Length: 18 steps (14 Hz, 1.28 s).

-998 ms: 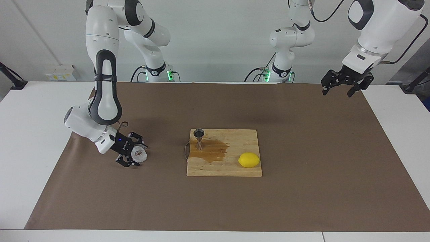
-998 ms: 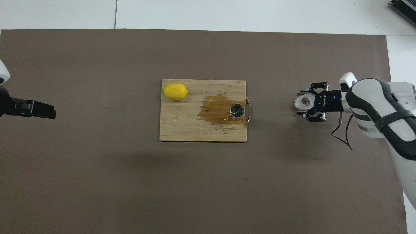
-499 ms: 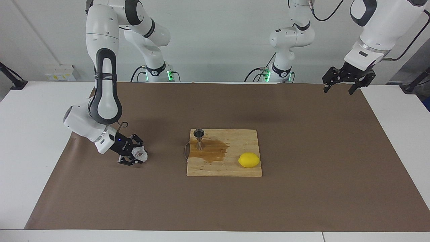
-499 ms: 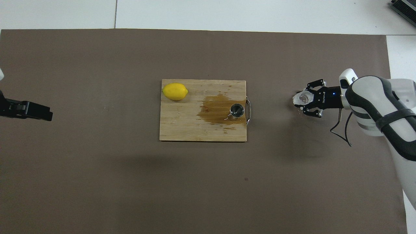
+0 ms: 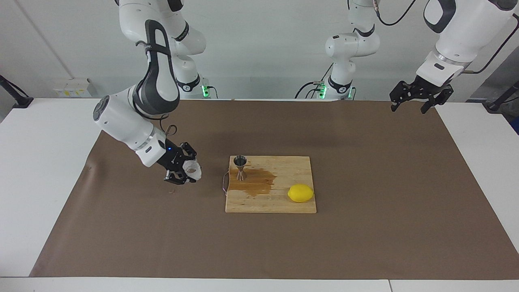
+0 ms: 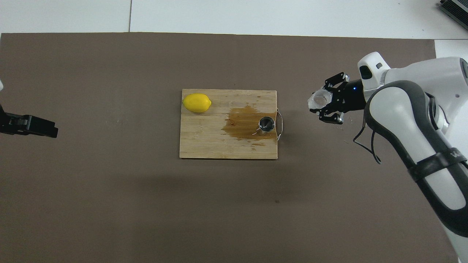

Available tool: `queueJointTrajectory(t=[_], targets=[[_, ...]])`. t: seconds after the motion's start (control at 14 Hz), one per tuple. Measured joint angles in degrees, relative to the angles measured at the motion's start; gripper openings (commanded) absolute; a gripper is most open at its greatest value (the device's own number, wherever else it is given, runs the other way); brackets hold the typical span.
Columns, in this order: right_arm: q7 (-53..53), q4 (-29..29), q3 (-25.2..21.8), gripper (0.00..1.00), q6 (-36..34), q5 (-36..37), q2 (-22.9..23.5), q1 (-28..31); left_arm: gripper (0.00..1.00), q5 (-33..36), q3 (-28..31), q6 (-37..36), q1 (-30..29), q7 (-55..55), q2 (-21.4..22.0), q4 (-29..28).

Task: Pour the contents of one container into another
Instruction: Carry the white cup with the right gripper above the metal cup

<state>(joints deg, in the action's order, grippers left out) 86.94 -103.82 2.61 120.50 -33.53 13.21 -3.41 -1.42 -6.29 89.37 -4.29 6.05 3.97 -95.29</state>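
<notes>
- Robotics lab, not a kitchen.
- Two white Franka arms (image 5: 134, 117) (image 5: 454, 36) are mounted at the edge of a white bench (image 5: 36, 170); green status lights show at their bases (image 5: 204, 91).
- Brown paper sheet (image 5: 365, 202) covers most of the bench top.
- Plain white wall (image 5: 259, 48), cables (image 5: 492, 50) hanging off the arms, black camera-stand leg (image 5: 12, 93) at the bench's corner.
- Only kitchen props: wooden cutting board (image 5: 284, 202), lemon (image 5: 300, 193), steel jigger (image 5: 240, 167), clear plastic cup.

Shiny steel jigger (image 5: 240, 166); wet-stained wooden board (image 5: 284, 202); matt brown paper (image 5: 365, 227).
</notes>
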Motion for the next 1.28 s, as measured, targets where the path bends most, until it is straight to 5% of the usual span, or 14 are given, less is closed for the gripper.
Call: queueJointTrajectory(t=[0.64,1.28], targets=[[-4.5,0.6,0.1,0.29,2.0,22.4,-0.9,-11.0,1.0,0.0,0.0,0.0,0.0,0.0,0.0,0.0],[-7.8,-0.1,0.1,0.31,7.5,34.9,-0.3,-16.3,1.0,0.0,0.0,-0.1,0.0,0.0,0.0,0.0]])
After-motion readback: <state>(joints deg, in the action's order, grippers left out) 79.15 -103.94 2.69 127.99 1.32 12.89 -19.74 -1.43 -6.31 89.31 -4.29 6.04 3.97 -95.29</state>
